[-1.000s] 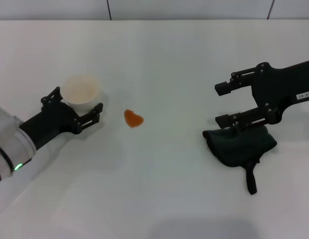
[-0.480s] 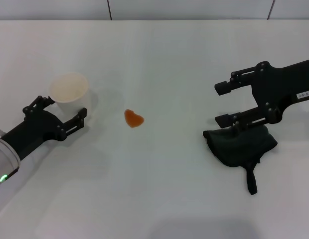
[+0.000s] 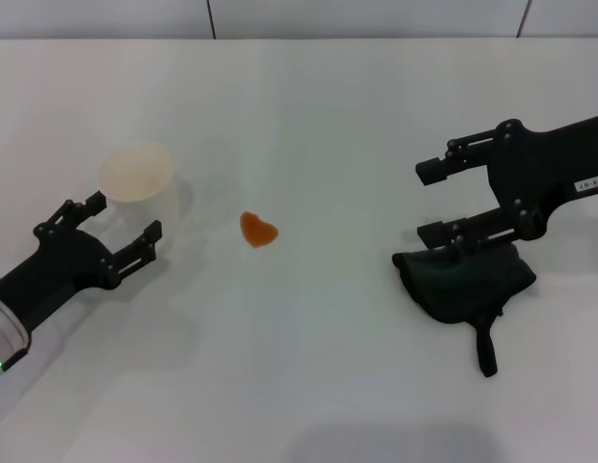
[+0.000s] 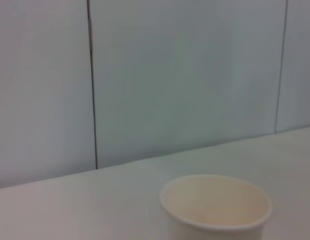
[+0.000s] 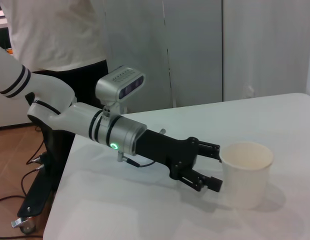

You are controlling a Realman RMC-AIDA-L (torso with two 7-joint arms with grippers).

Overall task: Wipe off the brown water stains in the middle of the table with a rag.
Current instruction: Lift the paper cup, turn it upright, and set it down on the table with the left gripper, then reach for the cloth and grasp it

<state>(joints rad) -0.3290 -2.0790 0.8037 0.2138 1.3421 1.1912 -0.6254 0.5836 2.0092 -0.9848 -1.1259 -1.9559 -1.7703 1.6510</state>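
Two grippers flank the white surface (image 3: pixel 318 116), one toward each side edge, with a broad bare stretch between them. The brown water stains (image 3: pixel 258 230), a single small orange-brown blot, lie out in the middle of the surface, apart from everything else and with open room on all sides. The rag (image 3: pixel 465 282) sits in a dark bunch toward the right edge, its narrow tail trailing toward the near edge. The right gripper (image 3: pixel 436 201) reaches in from the right edge just above the rag, its jaws spread apart, the lower one just at the rag's far rim; whether it touches cannot be told. The left gripper (image 3: pixel 121 224) comes in from the near left corner, its jaws apart and holding nothing, just short of a cream cup (image 3: pixel 136 174) that stands upright toward the left edge. The right wrist view shows the same: left gripper (image 5: pixel 215 166) open beside the cup (image 5: pixel 246 172)
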